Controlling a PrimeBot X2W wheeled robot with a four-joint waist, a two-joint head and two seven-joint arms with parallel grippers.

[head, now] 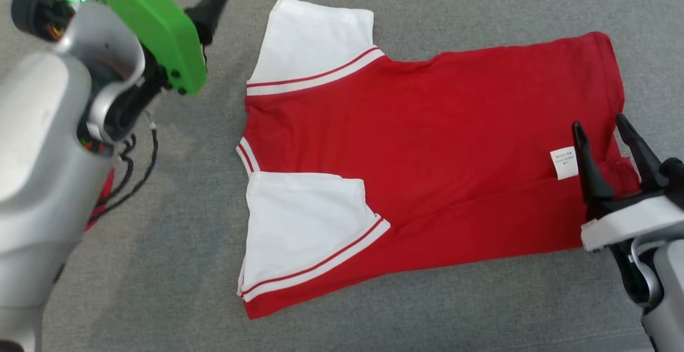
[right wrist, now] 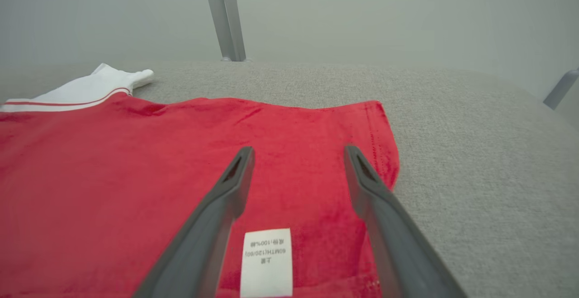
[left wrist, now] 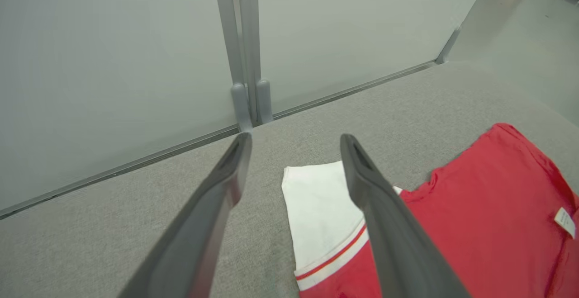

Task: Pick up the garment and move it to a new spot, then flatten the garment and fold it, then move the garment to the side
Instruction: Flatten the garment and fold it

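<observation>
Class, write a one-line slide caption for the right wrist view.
Open right tool poised over the red garment, its white care label showing between the fingers.

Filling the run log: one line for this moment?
garment flat on grey surface | left hand open | right hand open, over garment

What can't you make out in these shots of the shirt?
Label print: too small in the head view.
Shirt hem corner: behind the right pincer, head view.
Shirt collar end: cut off by the left edge, right wrist view.
Red scrap: mostly under the left arm, head view; unidentifiable.
</observation>
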